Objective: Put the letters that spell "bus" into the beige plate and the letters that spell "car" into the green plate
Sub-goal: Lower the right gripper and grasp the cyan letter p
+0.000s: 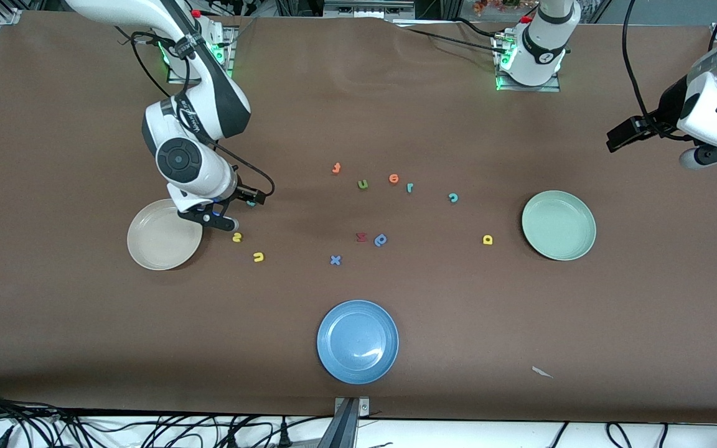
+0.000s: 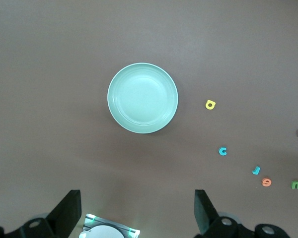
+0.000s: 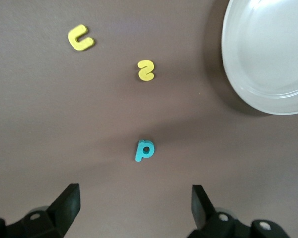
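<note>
Your right gripper [image 1: 224, 214] hangs wide open and empty over the teal b [image 3: 144, 150], just beside the beige plate [image 1: 147, 249]; come down off-centre and you nudge it toward the yellow s [image 1: 237, 237]; your left gripper [image 2: 136, 213], open and empty, waits above the green plate [image 1: 576, 239]

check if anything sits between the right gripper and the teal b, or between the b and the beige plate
Nothing visible does. The right gripper is open over bare table by the teal b. The beige plate lies beside it with bare table between; the yellow s sits off that path.
</note>
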You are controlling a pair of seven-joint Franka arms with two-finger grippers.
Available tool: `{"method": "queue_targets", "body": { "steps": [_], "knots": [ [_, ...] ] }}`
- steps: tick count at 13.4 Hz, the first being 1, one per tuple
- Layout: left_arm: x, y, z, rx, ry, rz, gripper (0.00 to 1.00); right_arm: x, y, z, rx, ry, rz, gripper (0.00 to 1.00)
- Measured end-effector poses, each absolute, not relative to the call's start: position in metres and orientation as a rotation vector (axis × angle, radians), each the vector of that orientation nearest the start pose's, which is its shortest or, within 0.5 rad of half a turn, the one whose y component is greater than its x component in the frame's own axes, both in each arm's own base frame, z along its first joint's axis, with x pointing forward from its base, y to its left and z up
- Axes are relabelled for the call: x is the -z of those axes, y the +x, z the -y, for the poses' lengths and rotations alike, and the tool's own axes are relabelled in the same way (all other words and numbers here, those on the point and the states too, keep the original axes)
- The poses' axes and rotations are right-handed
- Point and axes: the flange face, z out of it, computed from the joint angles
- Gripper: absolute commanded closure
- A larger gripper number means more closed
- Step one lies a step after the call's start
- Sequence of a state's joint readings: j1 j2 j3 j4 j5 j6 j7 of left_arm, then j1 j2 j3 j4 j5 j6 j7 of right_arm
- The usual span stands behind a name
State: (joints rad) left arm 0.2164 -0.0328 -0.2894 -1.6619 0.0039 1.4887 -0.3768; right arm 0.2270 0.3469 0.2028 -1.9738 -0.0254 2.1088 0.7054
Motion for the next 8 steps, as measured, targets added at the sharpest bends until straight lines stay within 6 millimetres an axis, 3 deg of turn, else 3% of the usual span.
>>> {"method": "queue_targets", "body": {
  "steps": [4,8],
  "knots": [
    [-0.593,0.531,0.041,-0.209,-3.054,0.469,0.00,-0.243,0.513,-0.233,-0.229,-3.133,-0.425,0.02],
    [-0.593,0.531,0.041,-0.210,-3.054,0.469,0.00,-0.226,0.505,-0.230,-0.175,-3.107,-0.434,0.04]
  ]
}}
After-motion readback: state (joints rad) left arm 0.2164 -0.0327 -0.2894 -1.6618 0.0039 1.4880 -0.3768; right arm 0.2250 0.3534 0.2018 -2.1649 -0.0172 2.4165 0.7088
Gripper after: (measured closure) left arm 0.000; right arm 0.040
